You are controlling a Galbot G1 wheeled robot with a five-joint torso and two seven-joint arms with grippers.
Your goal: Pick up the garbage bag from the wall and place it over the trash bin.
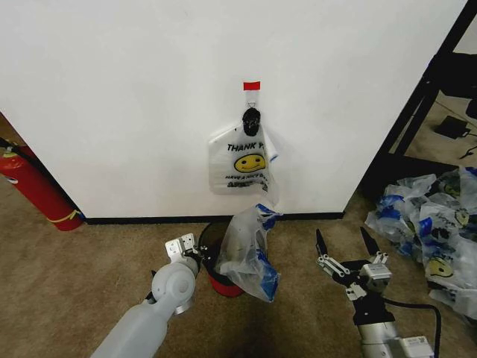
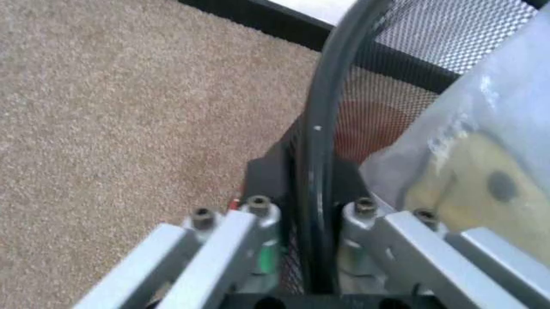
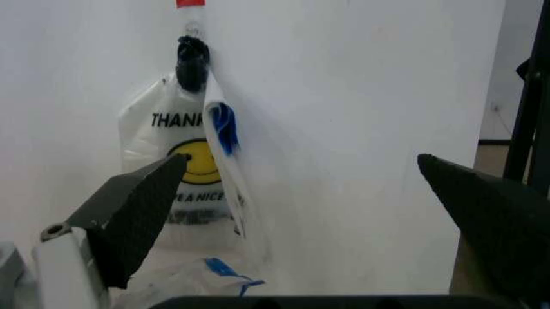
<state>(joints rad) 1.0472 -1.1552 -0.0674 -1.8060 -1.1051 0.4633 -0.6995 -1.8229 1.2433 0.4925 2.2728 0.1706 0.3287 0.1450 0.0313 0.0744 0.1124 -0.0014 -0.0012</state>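
Note:
On the white wall a garbage bag with "THANK YOU" print and a yellow smiley hangs from a hook marked with red tape; it also appears as the garbage bag in the right wrist view. Below it stands the dark trash bin with a red base. A second, identical bag is draped over the bin's right side. My left gripper is shut on the bin's left rim, one finger on each side. My right gripper stands open to the right of the bin, fingers wide apart and pointing at the wall.
A red fire extinguisher leans at the wall's left end. Several more bags lie in a heap on the carpet at the right, beside a black frame. A black baseboard runs along the wall's foot.

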